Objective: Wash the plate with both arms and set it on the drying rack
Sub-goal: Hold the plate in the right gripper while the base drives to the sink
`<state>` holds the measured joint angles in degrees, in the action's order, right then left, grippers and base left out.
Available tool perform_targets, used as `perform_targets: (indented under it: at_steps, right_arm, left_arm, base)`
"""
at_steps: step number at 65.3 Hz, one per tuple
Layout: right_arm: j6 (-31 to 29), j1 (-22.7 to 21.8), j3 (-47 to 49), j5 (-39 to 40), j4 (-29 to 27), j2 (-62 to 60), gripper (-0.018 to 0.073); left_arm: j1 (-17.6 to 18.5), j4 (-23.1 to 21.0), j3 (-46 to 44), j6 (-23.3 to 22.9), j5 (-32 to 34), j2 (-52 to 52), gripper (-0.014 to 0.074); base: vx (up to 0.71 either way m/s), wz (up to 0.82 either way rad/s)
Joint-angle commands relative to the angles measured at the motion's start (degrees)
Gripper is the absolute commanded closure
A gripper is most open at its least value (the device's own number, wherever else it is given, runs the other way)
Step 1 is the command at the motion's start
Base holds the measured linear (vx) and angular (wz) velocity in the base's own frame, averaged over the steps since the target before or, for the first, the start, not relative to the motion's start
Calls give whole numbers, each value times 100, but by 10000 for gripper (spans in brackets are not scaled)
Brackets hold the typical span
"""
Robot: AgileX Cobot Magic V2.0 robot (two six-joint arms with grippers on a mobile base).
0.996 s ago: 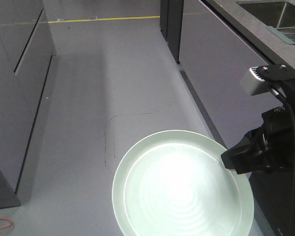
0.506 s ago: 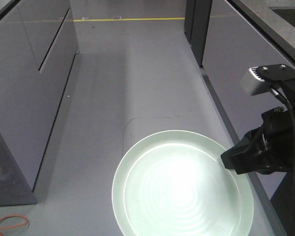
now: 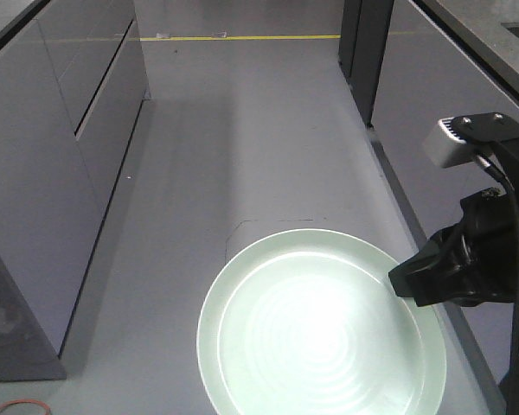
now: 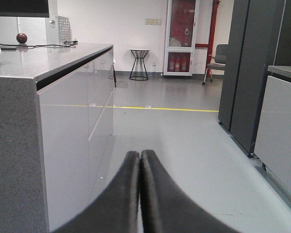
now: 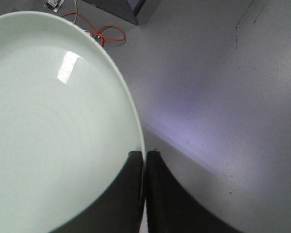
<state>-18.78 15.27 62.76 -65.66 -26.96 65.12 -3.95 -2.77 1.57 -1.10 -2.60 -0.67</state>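
The pale mint-green plate (image 3: 320, 324) hangs flat above the grey floor in the front view, and fills the left of the right wrist view, plate (image 5: 53, 121). My right gripper (image 3: 408, 281) is shut on the plate's right rim; in its own view the right gripper (image 5: 144, 154) pinches the rim edge between both fingers. The left gripper (image 4: 139, 154) is shut with nothing between its fingers, pointing down an aisle. The drying rack is out of view.
Grey cabinets (image 3: 60, 173) line the left of the aisle and a counter front (image 3: 441, 95) the right. A yellow floor line (image 3: 242, 37) crosses far ahead. An orange cable (image 5: 102, 30) lies on the floor. A countertop (image 4: 34, 58) carries small items.
The whole view has shifted: the left cabinets and floor marks slid rightward and the sink at the top right mostly left the frame. The plate stays held the same way in the right gripper.
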Motion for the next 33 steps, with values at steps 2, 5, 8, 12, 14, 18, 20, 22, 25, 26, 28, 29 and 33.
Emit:
perform_targets:
  at_steps: [2,5,8,12,14,18,20,22,25,26,28,29,33]
  right_arm:
    - [-55,0,132,161,-213,-119,568]
    - [-55,0,132,161,-213,-119,568]
    - [-55,0,132,161,-213,-119,568]
    - [-55,0,132,161,-213,-119,568]
    - [-55,0,132,161,-213,-119,568]
    - [-55,0,132,161,-213,-119,568]
    - [-55,0,132,161,-213,-119,568]
    - [-55,0,132,161,-213,-119,568]
    - [-55,0,132,161,-213,-119,568]
    - [-55,0,132,161,-213,-119,568]
    - [-55,0,132,161,-213,-119,568]
    - [-55,0,132,161,-213,-119,568]
    - [-55,0,132,161,-213,-119,568]
  left_arm:
    - [33,-14,-152,-41,437,-78,603]
    - [33,-14,-152,-41,437,-78,603]
    - [33,-14,-152,-41,437,-78,603]
    - [33,-14,-152,-41,437,-78,603]
    - [33,-14,-152,-41,437,-78,603]
    - [33,-14,-152,-41,437,-78,603]
    - [33,-14,-152,-41,437,-78,603]
    - [33,-14,-152,-41,437,-78,603]
    - [33,-14,-152,-41,437,-78,603]
    - [33,-14,-152,-41,437,-78,603]
    - [33,-14,-152,-41,437,-78,603]
    - [33,-14,-152,-41,437,-78,603]
    - [33,-14,-152,-41,437,-78,603]
  base:
    - [19,3]
    - [19,3]
    - [20,3]
    - [20,3]
    - [20,3]
    - [21,3]
    - [21,4]
    - [21,4]
    - [21,4]
    - [21,3]
    - [21,3]
    - [21,4]
    - [21,4]
